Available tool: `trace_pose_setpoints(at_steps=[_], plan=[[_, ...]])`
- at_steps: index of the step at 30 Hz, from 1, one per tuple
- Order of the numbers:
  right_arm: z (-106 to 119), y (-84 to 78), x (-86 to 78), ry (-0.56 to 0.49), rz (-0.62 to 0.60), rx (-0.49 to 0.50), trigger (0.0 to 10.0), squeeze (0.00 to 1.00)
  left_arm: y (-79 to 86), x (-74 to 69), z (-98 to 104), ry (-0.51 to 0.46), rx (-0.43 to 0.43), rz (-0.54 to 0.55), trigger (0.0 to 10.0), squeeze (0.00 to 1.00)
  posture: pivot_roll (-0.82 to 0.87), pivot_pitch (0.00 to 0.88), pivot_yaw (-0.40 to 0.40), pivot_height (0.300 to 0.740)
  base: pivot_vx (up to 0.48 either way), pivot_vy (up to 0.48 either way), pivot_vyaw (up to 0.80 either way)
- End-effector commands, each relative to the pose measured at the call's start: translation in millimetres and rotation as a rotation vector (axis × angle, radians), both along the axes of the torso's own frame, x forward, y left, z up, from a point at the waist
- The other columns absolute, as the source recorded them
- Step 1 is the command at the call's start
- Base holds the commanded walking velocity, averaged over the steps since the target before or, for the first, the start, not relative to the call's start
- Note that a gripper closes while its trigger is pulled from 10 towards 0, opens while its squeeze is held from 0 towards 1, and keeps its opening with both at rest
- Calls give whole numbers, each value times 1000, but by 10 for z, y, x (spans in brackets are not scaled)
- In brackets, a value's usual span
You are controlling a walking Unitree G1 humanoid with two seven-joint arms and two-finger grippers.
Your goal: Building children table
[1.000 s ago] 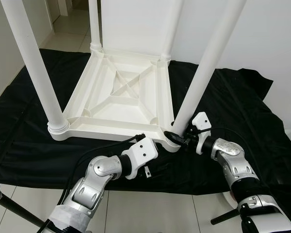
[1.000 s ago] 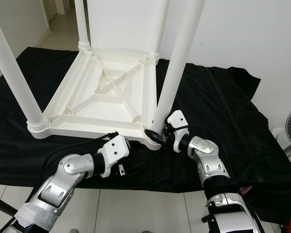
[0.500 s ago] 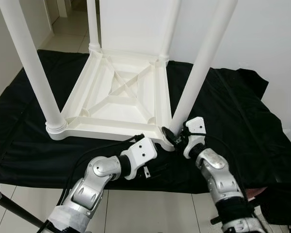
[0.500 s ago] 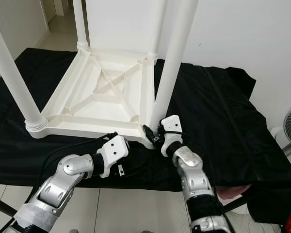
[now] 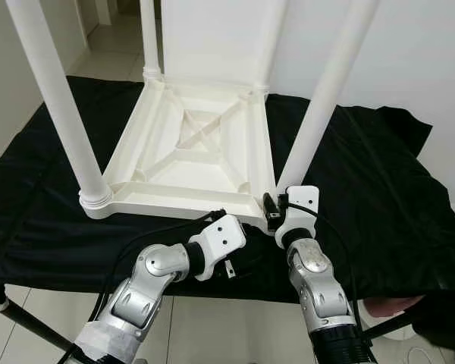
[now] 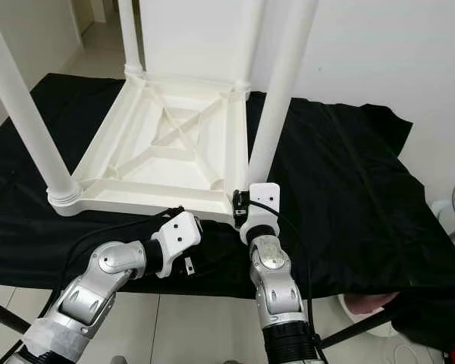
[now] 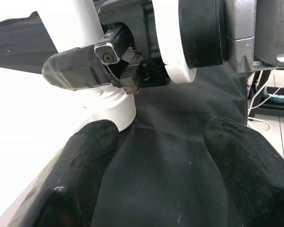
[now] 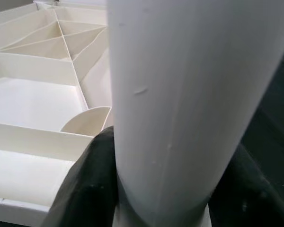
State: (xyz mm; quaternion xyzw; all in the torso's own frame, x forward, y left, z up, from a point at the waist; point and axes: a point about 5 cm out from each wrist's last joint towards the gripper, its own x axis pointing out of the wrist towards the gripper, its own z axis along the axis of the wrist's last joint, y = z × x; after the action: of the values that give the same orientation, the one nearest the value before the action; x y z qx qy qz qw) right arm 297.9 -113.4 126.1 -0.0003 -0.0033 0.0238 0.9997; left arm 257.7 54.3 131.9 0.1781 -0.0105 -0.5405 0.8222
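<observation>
The white plastic children's table (image 5: 189, 152) lies upside down on a black cloth (image 5: 379, 182), ribbed underside up, with 4 white cylindrical legs rising from its corners.

Key relation: the near-right white leg (image 5: 318, 114) stands directly ahead of the right gripper (image 5: 273, 214), its long axis near vertical with a slight lean to the robot's right toward the top. The right gripper meets it at the very base, at the corner socket. In the right wrist view the leg (image 8: 175, 109) sits between the 2 black fingers (image 8: 92, 184), 1 on each side, both pressed to it: judged clamped on the leg. The right arm is the nearer arm; any seating or twisting of this leg would turn on it.

The left gripper (image 5: 235, 265) rests low at the table's near edge, just left of the same corner. In the left wrist view its 2 fingers (image 7: 80, 170) are spread apart over the cloth with nothing between them, looking toward the leg's ribbed collar (image 7: 111, 101) and the right gripper's fingers.

Change vs 1.0 s ago: the right forearm then reached in from the robot's right, angled across the cloth; it now approaches almost straight from the near side, wrist swung round the leg base. The left arm holds the same pose. The leg's lean looks much the same.
</observation>
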Motion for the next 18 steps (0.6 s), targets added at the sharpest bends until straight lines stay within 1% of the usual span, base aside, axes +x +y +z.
trace_pose_setpoints(at_steps=[1, 2, 5, 7, 10, 11, 12, 13, 14, 15, 16, 17, 18], plan=[[53, 12, -20, -19, -48, 22, 10000, 0, -12, 1, 12, -7, -14, 33, 10000, 0, -7, 1, -80, 740, 0, 0, 0], [89, -8, -9, -32, -27, 36, 10000, 1000, -8, 3, 11, -8, -13, 35, 10000, 0, -7, 0, -82, 740, 0, 0, 0], [117, -30, -3, -48, -7, 42, 10000, 1000, -6, 3, 11, -8, -13, 37, 10000, 0, -7, 0, -83, 740, 0, 0, 0], [142, -82, 9, -61, 45, 38, 10000, 1000, -11, 6, 13, -9, -14, 38, 10000, 0, -8, 0, -88, 740, 0, 0, 0], [138, -103, 18, -52, 71, 38, 10000, 1000, -11, 7, 14, -9, -16, 39, 10000, 0, -8, 0, -88, 740, 0, 0, 0], [143, -119, 25, -54, 100, 33, 10000, 1000, -14, 7, 14, -9, -16, 39, 10000, 0, -8, 1, -91, 740, 0, 0, 0], [145, -138, 32, -50, 159, 26, 10000, 0, -17, 9, 13, -9, -17, 40, 10000, 0, -10, 1, -90, 740, 0, 0, 0], [145, -138, 32, -50, 159, 26, 10000, 0, -17, 9, 13, -9, -17, 40, 10000, 0, -10, 1, -90, 740, 0, 0, 0], [147, -151, 35, -47, 201, 21, 10000, 0, -19, 9, 13, -9, -17, 41, 10000, 0, -10, 1, -90, 740, 0, 0, 0], [147, -151, 35, -47, 201, 21, 10000, 0, -19, 9, 13, -9, -17, 41, 10000, 0, -10, 1, -90, 740, 0, 0, 0], [131, -164, 39, -32, 283, 19, 10000, 0, -21, 10, 13, -10, -18, 41, 10000, 0, -9, 0, -92, 740, 0, 0, 0], [101, -190, 49, -22, 345, -27, 10000, 0, -24, 12, 13, -10, -19, 41, 10000, 0, -8, 0, -94, 740, 0, 0, 0], [59, -210, 54, -6, 433, -83, 10000, 0, -25, 16, 15, -11, -19, 41, 10000, 0, -8, 0, -93, 740, 0, 0, 0]])
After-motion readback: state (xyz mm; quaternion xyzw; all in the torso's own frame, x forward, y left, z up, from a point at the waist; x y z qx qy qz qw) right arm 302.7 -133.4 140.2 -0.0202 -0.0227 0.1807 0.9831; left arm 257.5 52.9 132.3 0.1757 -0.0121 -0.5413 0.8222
